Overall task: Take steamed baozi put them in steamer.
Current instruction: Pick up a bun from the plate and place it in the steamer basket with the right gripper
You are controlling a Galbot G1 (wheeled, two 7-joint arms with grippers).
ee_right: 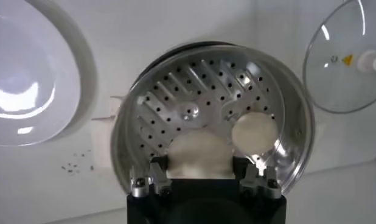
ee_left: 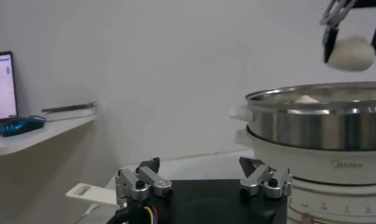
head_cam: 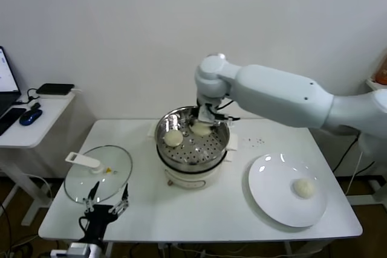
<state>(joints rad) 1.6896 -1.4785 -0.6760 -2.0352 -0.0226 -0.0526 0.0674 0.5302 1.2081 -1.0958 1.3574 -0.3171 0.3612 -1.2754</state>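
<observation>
The right gripper [head_cam: 202, 126] is holding a baozi [ee_right: 198, 154] just above the steamer [head_cam: 221, 147]. It should be letting go gently, beside the other bun [head_cam: 173, 138]. The left gripper [head_cam: 107, 200], fingers apart, is waiting near the lid [head_cam: 115, 170].

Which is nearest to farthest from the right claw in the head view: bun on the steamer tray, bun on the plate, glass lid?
The right claw hangs over the steamer's rear rim.
1. Bun on the steamer tray: just below, toward the left.
2. Bun on the plate: front right.
3. Glass lid: front left. About as far as the plate bun; this order is tentative.
</observation>
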